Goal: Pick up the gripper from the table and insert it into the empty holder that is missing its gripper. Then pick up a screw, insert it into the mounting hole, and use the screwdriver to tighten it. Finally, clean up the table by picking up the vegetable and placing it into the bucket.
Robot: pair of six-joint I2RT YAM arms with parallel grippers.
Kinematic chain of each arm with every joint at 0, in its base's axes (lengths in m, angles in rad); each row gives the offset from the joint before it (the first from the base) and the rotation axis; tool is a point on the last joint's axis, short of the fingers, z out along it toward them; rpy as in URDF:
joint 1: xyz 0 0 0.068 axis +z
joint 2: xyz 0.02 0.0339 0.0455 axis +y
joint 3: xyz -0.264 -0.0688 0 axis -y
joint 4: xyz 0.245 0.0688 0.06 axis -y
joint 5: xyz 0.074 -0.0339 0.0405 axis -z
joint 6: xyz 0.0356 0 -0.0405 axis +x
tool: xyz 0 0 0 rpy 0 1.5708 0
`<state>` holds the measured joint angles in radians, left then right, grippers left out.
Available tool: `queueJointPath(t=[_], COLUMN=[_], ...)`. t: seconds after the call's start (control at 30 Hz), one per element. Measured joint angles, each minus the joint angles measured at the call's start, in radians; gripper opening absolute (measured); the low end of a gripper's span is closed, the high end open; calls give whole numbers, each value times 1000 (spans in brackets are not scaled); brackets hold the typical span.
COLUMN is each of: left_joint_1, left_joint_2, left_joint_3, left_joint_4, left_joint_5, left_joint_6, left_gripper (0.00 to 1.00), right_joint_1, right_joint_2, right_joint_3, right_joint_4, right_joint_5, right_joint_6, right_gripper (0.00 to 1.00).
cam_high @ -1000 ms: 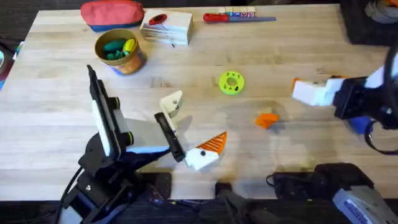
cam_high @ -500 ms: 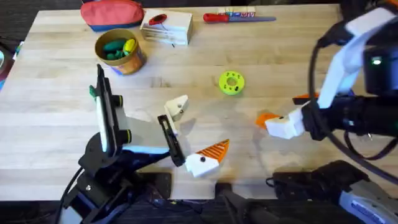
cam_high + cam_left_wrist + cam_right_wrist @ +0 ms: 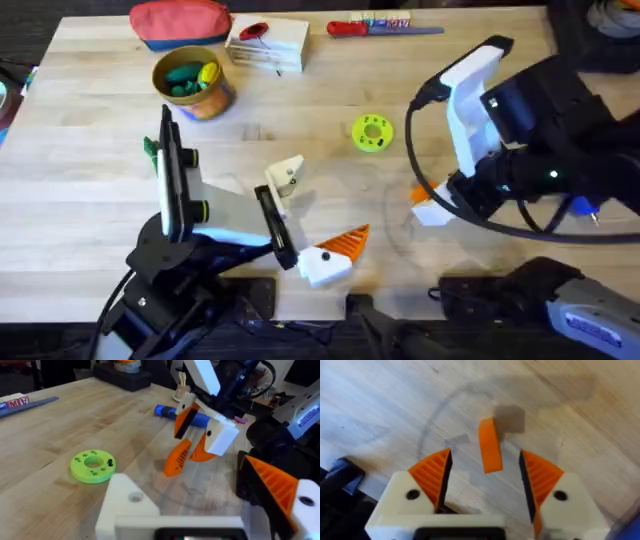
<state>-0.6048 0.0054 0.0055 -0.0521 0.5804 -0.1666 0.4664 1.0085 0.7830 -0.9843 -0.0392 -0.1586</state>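
Observation:
The loose orange gripper [image 3: 421, 192] [image 3: 490, 452] [image 3: 177, 459] lies on the table at centre right. My right gripper [image 3: 432, 208] [image 3: 485, 477] [image 3: 197, 435] hovers open just above it, an orange pad on either side, not touching it. My left gripper [image 3: 312, 212] [image 3: 200, 505] rests open near the front middle. One of its blocks is the bare white holder [image 3: 288, 172] [image 3: 127, 502]; the twin block [image 3: 335, 250] carries an orange tip. The blue screwdriver [image 3: 167, 411] [image 3: 580, 207] lies beyond the right gripper. The yellow-orange bucket [image 3: 215, 98] stands far left. A small green piece [image 3: 150, 147], perhaps the vegetable, peeks from behind the left arm.
A yellow-green disc with holes [image 3: 372, 133] [image 3: 93, 465] sits mid-table. At the far edge are a red pouch [image 3: 180, 20], a white box [image 3: 268, 45] and a red-handled file [image 3: 375, 28]. The bucket holds green and yellow toy pieces. Black equipment crowds the front right.
My right arm swung in from the right and its gripper moved left to sit over the loose orange gripper. The left arm shifted only slightly.

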Motion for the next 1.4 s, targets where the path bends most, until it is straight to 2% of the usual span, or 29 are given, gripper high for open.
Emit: queueJointPath(t=[0.07,0.4,0.5,0.67,0.73,0.77,0.9,1.1,1.27,1.4], left_joint_1=[0,0,0,0,0,0,0,0,0,0], left_joint_2=[0,0,0,0,0,0,0,0,0,0], left_joint_3=[0,0,0,0,0,0,0,0,0,0], left_joint_4=[0,0,0,0,0,0,0,0,0,0], left_joint_5=[0,0,0,0,0,0,0,0,0,0], left_joint_6=[0,0,0,0,0,0,0,0,0,0], left_gripper=[986,986,986,985,985,985,985,985,986,986], right_joint_1=[0,0,0,0,0,0,0,0,-2,-3], right_joint_2=[22,67,67,67,67,67,67,57,-54,-174], right_joint_3=[0,0,0,0,0,1,25,183,209,110], right_joint_4=[0,4,4,4,8,9,-20,-80,66,270], right_joint_5=[2,16,17,17,20,20,20,19,-24,-144], right_joint_6=[-16,-57,-59,-60,-62,-63,-63,-19,94,238], right_gripper=[747,548,431,176,39,14,6,5,5,5])
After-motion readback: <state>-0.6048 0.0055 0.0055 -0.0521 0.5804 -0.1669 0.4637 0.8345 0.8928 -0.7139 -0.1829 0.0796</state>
